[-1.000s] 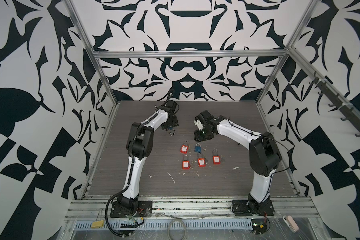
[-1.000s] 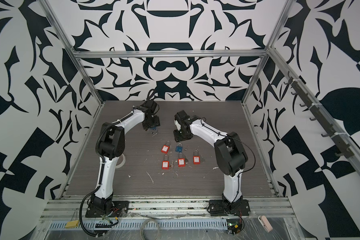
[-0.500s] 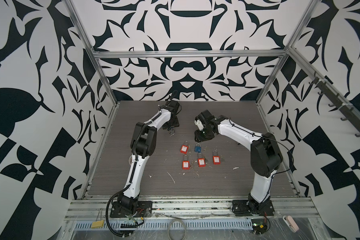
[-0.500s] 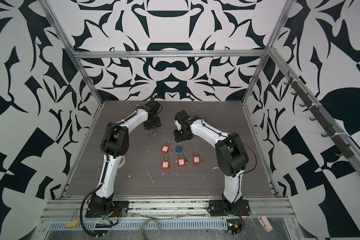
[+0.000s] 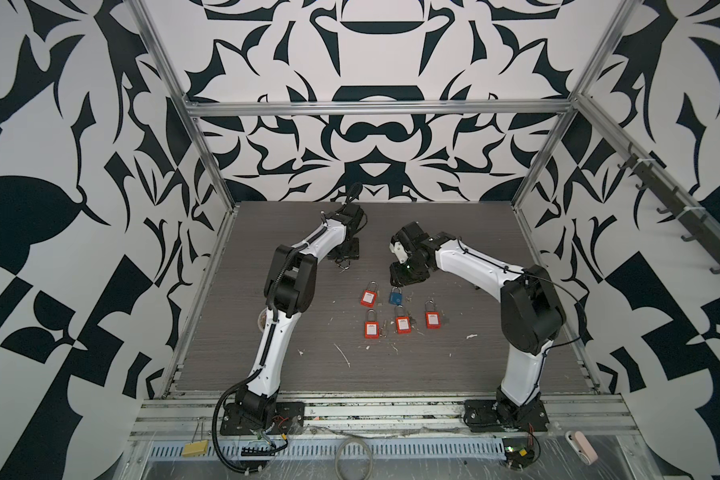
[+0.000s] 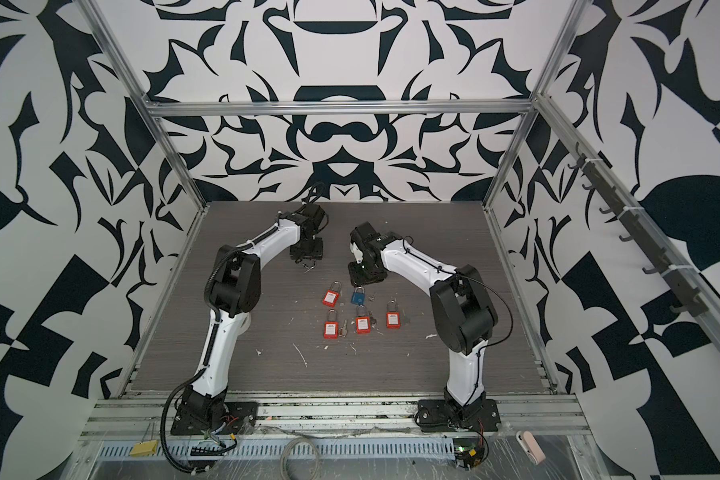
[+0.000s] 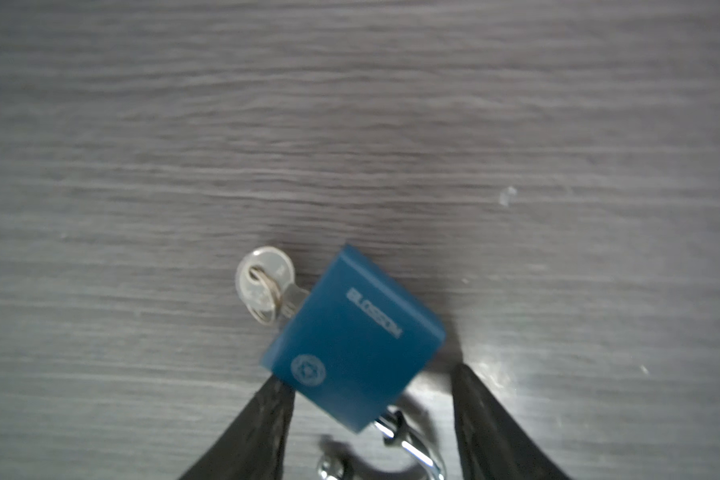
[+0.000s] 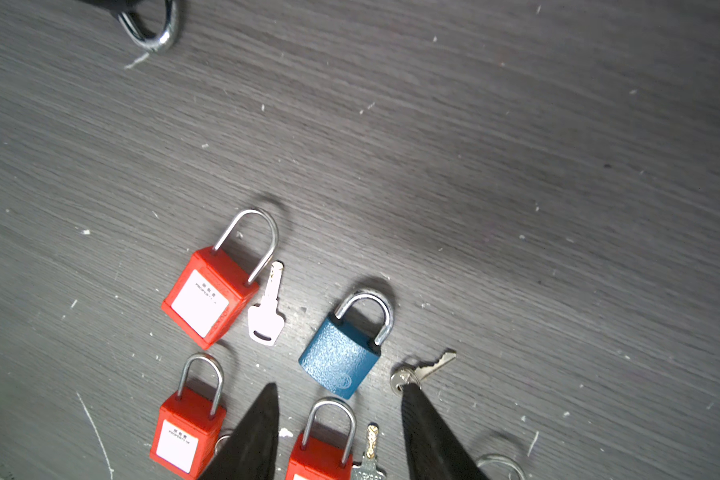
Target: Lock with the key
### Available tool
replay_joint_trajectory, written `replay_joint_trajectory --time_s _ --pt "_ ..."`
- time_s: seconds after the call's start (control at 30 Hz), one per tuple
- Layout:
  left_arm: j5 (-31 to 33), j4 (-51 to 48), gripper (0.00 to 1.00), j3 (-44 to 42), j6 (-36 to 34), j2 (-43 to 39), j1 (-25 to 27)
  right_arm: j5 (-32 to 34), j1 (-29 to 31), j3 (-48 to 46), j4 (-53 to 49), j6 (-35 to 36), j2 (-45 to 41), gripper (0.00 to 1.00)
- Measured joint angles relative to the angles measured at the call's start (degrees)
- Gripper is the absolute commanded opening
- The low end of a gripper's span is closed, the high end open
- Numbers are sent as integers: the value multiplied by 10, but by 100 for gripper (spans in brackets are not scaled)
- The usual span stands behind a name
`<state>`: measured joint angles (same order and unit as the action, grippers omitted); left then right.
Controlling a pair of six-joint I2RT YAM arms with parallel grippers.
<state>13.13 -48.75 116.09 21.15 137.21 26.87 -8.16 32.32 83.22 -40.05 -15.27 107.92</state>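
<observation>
Dark woodgrain table (image 5: 433, 374), patterned walls. Left hand (image 7: 368, 378) sat open astride the blue Blossom padlock (image 7: 350, 332), far centre, key (image 7: 265, 282) inserted, shackle (image 7: 408, 440) sprung, probably to brace it. Right hand (image 8: 339, 387) hung open, empty, over red padlocks (image 8: 208, 299).

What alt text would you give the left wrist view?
A blue padlock lies on the grey table between the left claw's open jaws. A silver key on a ring sits in its base; its shackle looks unlatched.
</observation>
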Motion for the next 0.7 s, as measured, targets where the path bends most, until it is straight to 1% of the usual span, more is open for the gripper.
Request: replay_joint_trajectory --time_s 0.2,0.47,0.7 --pt "12 14 57 -37 -65 -22 17 -2 0 -1 0 0 0 51" --pt "26 41 54 -121 -155 -71 32 -3 0 -3 0 -3 0 51" --pt "25 63 51 -194 -202 -115 35 -6 0 -13 0 -10 0 51"
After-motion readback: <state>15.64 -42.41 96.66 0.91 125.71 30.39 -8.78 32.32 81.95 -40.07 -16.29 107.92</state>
